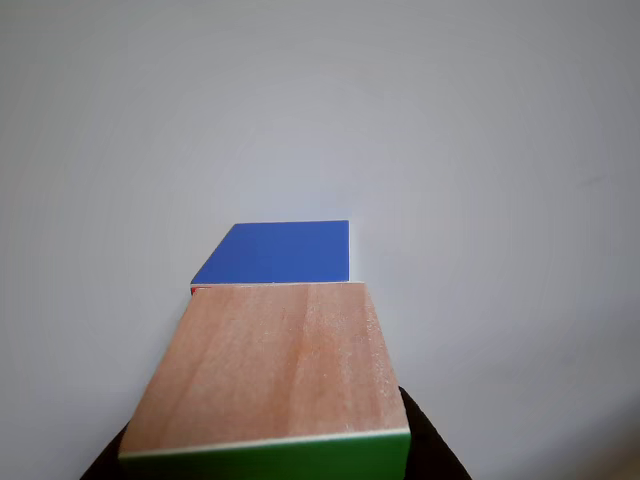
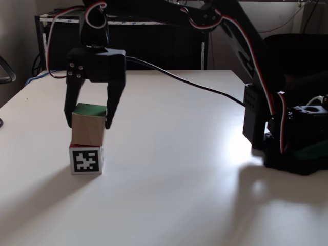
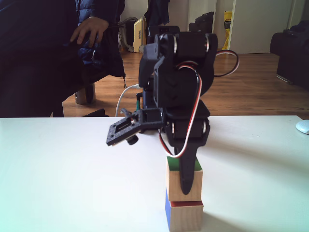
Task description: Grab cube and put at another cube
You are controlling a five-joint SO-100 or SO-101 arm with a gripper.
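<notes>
Wooden cube [image 2: 88, 124] sitting atop marker cube [image 2: 86, 159]; gripper [image 2: 87, 123] straddling it w/ jaws spread, not pinching.

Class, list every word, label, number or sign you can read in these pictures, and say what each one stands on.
No readable words or numbers.
Black-and-white square marker, a pattern rather than text: on the white face of the lower cube, under the wooden cube that sits between the jaws of the gripper.
Yellow object by the doorway: any print is too blurred to read.
</notes>
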